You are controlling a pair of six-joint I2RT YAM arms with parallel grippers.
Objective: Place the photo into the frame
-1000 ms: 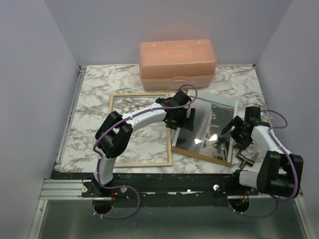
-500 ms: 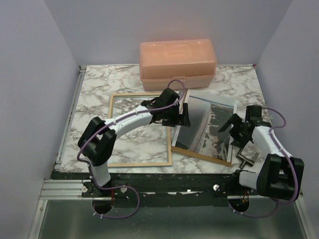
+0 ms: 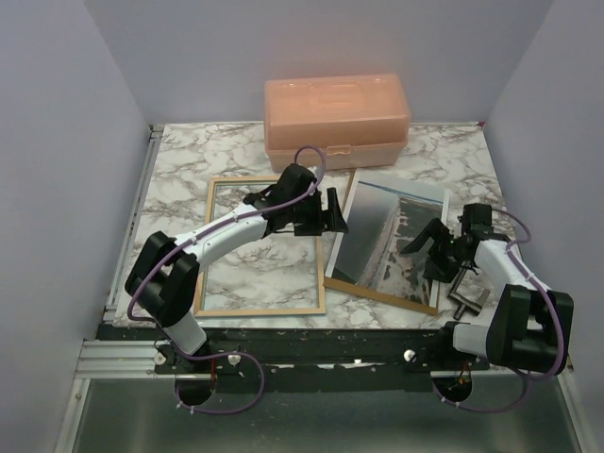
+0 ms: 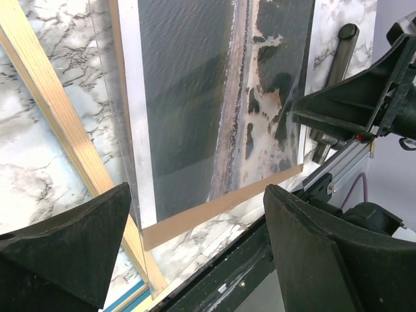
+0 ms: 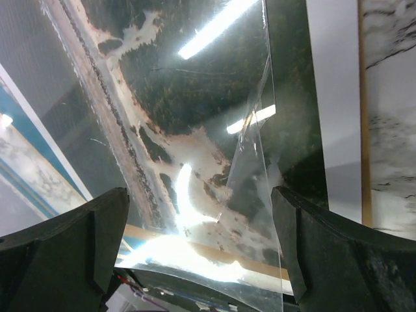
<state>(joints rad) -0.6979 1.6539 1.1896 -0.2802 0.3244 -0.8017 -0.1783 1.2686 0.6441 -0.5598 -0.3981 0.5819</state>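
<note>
Wood-coloured and with nothing in it, the frame (image 4: 68, 130) lies flat on the left half of the marble bench (image 3: 175, 189), so count the main step as not yet done. The photo (image 3: 392, 236) lies picture side up just to the right of the frame. It rests on a brown backing board (image 3: 377, 291), whose near edge shows from under it. The board's near left corner sits right at the frame's right rim; whether it overlaps the rim, I cannot tell. A clear sheet covers at least part of the print: your right wrist view shows its edge crossing the picture, with glare from the lights on it. Whether that sheet is the frame's pane is not clear either. What is left, by my reading, is to lift the photo off the board, carry it over and seat it squarely within the rim.

Your left arm reaches forward and across the frame. The left gripper (image 3: 332, 215) hangs above the frame's right rim and the photo's left border, fingers spread wide with nothing between them. Your right arm is folded near the bench's right edge. The right gripper (image 3: 423, 255) points left over the photo's near right part, its fingers likewise parted and empty. Neither appears to touch the print. A peach plastic box (image 3: 335, 118) stands at the back of the bench, behind both.
</note>
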